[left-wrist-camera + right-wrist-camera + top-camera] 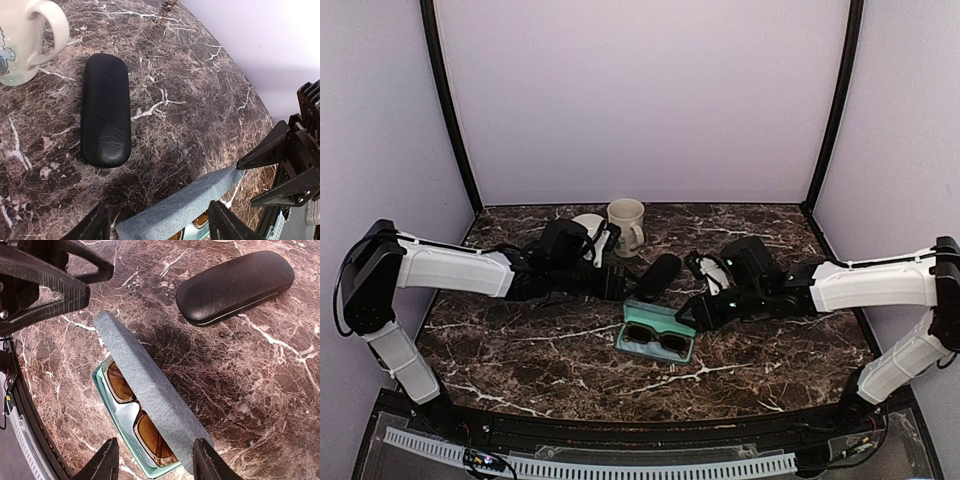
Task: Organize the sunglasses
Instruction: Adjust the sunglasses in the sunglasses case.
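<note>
**A:** Start at the left. What is the left arm point(450, 268) doing?

**B:** It reaches in from 9 o'clock toward the middle of the table point(520, 352). The left jaws stand open and grip nothing. One end of the lid point(175, 207) of the grey-blue case point(657, 347) shows between them. I cannot tell whether they touch it.

**A:** What is behind that?

**B:** A cream mug point(626, 226) stands upright at about 11 o'clock from the grey-blue case, with its handle toward 3 o'clock. A black case point(660, 277) lies shut at 12 o'clock from the grey-blue case, between it and the mug, and its long side slants toward 1 o'clock.

**A:** And the sunglasses?

**B:** One pair of sunglasses point(148, 435), with brownish lenses, lies inside the grey-blue case near the table's centre. The lid is half raised and leans over them along the 12 o'clock side. No other pair is in view.

**A:** And on the right?

**B:** The right arm point(865, 285) comes in from 3 o'clock. The right jaws are spread apart at the case's 3 o'clock end, with that end of the case lying between them. They are not clamped on it.
</note>
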Robot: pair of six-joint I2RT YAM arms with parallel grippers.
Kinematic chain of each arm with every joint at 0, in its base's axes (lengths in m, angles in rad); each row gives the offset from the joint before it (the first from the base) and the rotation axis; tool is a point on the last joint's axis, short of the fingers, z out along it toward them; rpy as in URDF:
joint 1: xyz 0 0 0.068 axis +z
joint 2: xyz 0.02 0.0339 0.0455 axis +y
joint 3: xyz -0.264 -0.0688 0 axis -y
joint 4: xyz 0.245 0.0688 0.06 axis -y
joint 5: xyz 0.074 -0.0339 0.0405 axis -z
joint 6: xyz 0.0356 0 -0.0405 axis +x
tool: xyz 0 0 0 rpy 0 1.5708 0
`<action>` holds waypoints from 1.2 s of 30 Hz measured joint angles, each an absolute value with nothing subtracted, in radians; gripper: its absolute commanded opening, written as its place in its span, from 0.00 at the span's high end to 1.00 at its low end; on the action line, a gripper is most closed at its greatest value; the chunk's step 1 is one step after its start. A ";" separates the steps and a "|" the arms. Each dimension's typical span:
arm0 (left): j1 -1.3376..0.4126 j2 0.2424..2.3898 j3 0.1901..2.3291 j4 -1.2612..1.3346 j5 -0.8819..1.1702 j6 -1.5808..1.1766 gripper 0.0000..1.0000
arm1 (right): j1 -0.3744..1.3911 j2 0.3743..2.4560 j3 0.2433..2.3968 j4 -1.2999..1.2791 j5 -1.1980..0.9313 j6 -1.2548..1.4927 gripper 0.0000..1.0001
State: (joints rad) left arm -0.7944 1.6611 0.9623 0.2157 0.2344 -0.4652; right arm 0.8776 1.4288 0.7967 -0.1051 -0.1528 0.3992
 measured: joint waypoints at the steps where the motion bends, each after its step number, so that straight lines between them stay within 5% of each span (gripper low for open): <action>1: -0.794 1.668 0.964 0.219 0.239 -0.464 0.32 | 0.877 1.429 0.797 -0.105 -0.152 0.400 0.49; 14: -0.794 1.666 0.930 0.257 0.233 -0.447 0.33 | 1.019 1.288 0.768 -0.142 0.006 0.331 0.47; 23: -0.777 1.666 0.932 0.245 0.215 -0.455 0.34 | 1.139 1.501 0.877 -0.178 0.104 0.228 0.52; 36: -0.744 1.600 0.886 0.226 0.160 -0.469 0.34 | 1.202 1.744 1.080 -0.337 0.332 0.115 0.34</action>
State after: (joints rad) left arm -0.7441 1.6001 0.8864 0.2264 0.1600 -0.4694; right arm 1.2022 1.7435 1.0801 -0.3370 0.3317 0.1150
